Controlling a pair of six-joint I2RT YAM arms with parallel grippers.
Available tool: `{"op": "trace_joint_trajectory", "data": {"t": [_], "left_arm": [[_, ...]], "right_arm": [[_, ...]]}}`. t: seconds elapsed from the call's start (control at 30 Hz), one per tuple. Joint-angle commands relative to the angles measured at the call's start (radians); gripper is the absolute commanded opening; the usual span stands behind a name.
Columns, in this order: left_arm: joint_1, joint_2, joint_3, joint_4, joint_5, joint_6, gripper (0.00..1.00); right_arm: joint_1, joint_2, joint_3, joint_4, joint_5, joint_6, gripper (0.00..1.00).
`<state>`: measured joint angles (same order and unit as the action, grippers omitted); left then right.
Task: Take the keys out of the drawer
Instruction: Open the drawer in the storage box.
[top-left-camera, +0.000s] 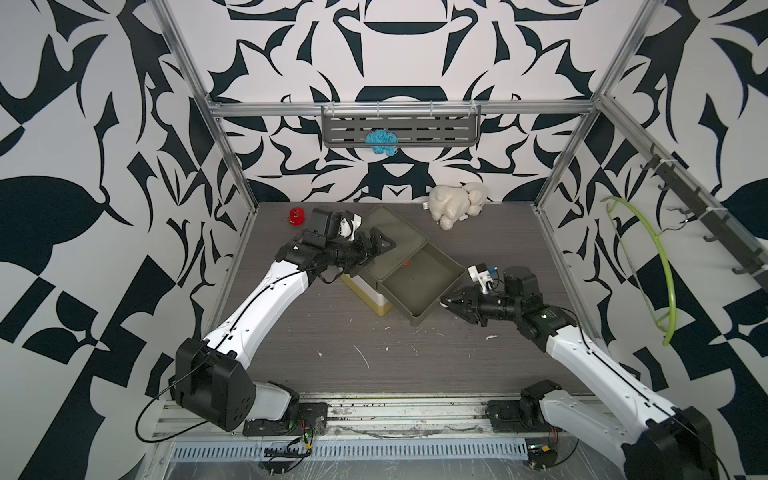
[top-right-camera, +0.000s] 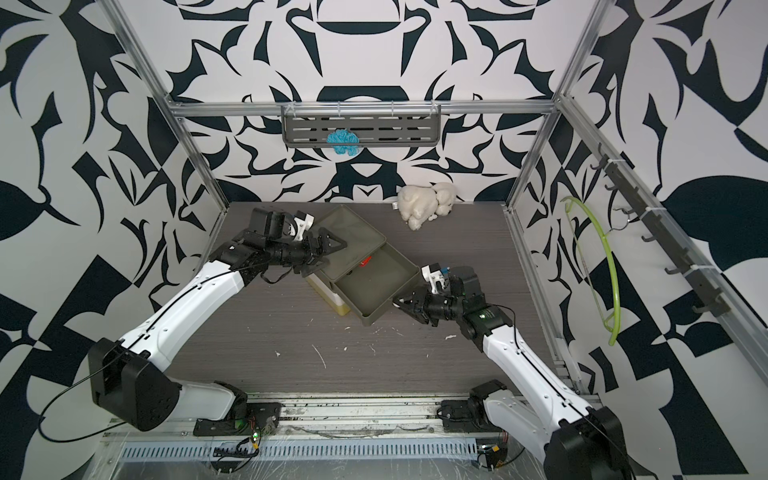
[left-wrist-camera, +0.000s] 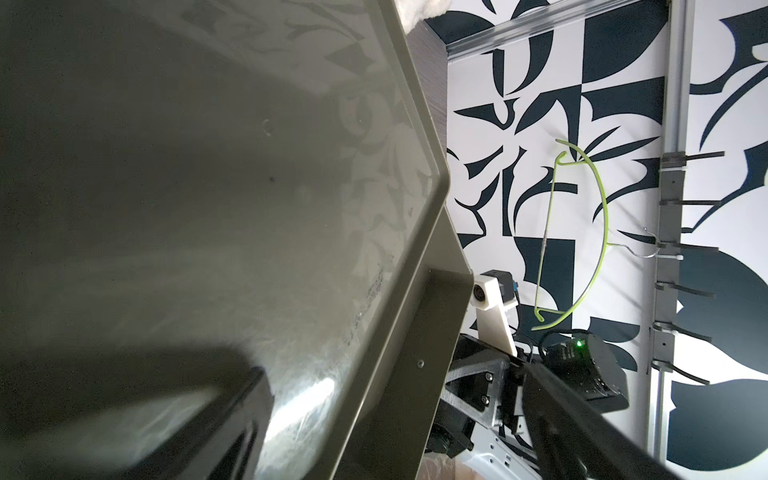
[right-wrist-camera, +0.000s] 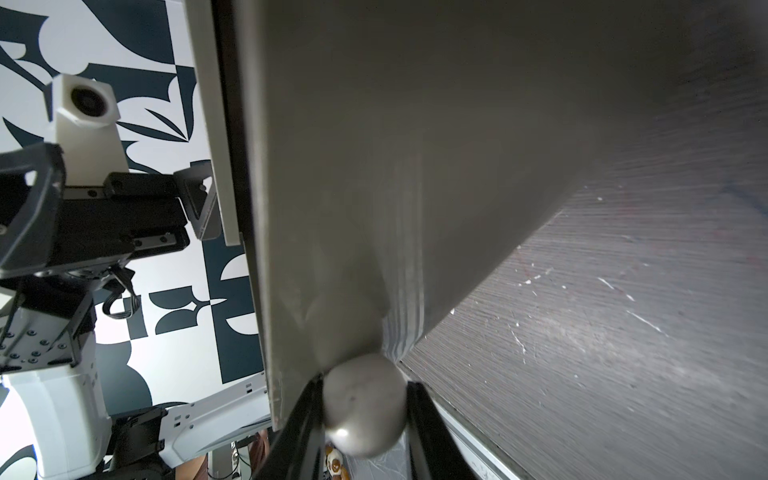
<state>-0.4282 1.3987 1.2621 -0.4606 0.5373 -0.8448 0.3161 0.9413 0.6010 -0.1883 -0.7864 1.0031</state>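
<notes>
Right claw (top-left-camera: 446, 302) pinches the round grey knob (right-wrist-camera: 365, 405) of an open olive plastic drawer (top-left-camera: 419, 291) holding red-tagged keys (top-left-camera: 406, 262); left claw (top-left-camera: 370, 255), spread, braces the cabinet's top (top-left-camera: 395, 230).

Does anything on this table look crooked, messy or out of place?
The olive-green drawer box sits skewed on the dark wood-grain table, not square to its edges, and white flecks litter the surface in front.

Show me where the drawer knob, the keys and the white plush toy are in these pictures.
drawer knob (right-wrist-camera: 365, 405): right wrist view, on its rounded silver front.
keys (top-right-camera: 365, 261): in a top view, on the red tag, the only part showing.
white plush toy (top-left-camera: 449, 203): in a top view, on its body.
</notes>
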Motion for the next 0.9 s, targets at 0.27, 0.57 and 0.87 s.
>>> {"op": "trace_joint_trajectory", "data": {"t": [0.27, 0.57, 0.87], "left_arm": [[0.003, 0.042, -0.008, -0.073, -0.005, 0.021, 0.99], [0.003, 0.053, 0.0, -0.078, 0.001, 0.032, 0.99], [0.003, 0.041, -0.02, -0.078, 0.004, 0.03, 0.99]], "right_arm": [[-0.043, -0.119, -0.024, -0.212, 0.01, -0.074, 0.23], [-0.054, -0.156, -0.031, -0.259, 0.016, -0.084, 0.23], [-0.054, -0.133, -0.048, -0.234, 0.044, -0.09, 0.37]]}}
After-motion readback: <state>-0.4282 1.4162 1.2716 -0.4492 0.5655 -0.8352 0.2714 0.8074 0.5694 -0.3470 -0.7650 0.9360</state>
